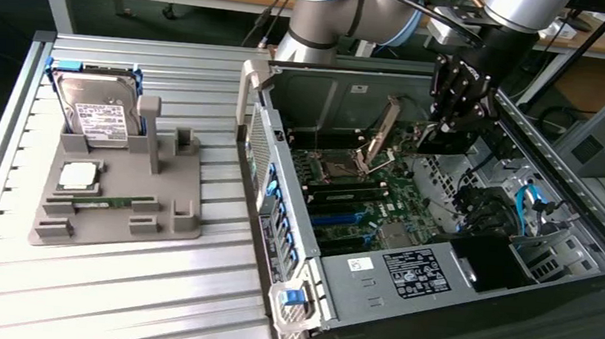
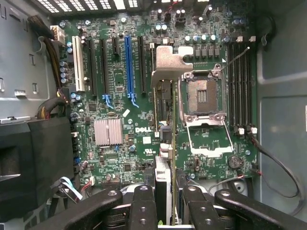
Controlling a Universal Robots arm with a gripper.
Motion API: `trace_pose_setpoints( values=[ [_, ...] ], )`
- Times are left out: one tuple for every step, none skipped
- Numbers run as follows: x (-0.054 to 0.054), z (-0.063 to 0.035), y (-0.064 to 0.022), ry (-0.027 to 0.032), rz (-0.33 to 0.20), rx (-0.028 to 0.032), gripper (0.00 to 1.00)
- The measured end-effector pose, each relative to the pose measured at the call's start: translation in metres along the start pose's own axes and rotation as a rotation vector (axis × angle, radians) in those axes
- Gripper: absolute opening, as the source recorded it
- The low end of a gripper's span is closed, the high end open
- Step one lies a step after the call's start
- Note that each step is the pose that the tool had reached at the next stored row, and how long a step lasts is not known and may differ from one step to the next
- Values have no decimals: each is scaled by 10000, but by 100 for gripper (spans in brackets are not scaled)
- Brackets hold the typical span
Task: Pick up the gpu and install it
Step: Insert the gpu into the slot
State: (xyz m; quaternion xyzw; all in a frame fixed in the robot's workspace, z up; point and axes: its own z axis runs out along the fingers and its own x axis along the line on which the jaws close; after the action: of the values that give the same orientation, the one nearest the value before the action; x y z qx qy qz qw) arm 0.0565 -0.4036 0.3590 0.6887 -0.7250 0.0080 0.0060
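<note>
Black fingers (image 2: 143, 203) pinch the thin dark silver-bracketed gpu (image 2: 163, 112) edge-on over the green motherboard (image 2: 115, 91), well apart from the grey case walls (image 2: 283, 96).

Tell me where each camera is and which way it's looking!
Exterior view: off the arm, somewhere above the table, looking down at the open computer case and the hard drive; the arm and gripper show.
Wrist view: on the wrist, looking along the gripper into the case at the motherboard; its fingers grip the gpu.
Shared: both see the gripper, the case's inside and the motherboard.
</note>
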Motion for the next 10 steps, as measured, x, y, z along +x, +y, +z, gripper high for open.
trace_pose_setpoints(
  values=[
    [0, 0, 0, 0, -22, 1, 27],
    [0, 0, 0, 0, -43, 1, 27],
    [0, 0, 0, 0, -65, 1, 27],
    [0, 0, 0, 0, -85, 2, 27],
    [0, 0, 0, 0, -108, 2, 27],
    [0, 1, 0, 0, -157, 3, 27],
    [0, 1, 0, -1, -184, 4, 27],
    [0, 1, 0, -1, -206, 4, 27],
    [0, 1, 0, 0, -227, 5, 27],
    [0, 1, 0, -1, -245, 5, 27]
  ],
)
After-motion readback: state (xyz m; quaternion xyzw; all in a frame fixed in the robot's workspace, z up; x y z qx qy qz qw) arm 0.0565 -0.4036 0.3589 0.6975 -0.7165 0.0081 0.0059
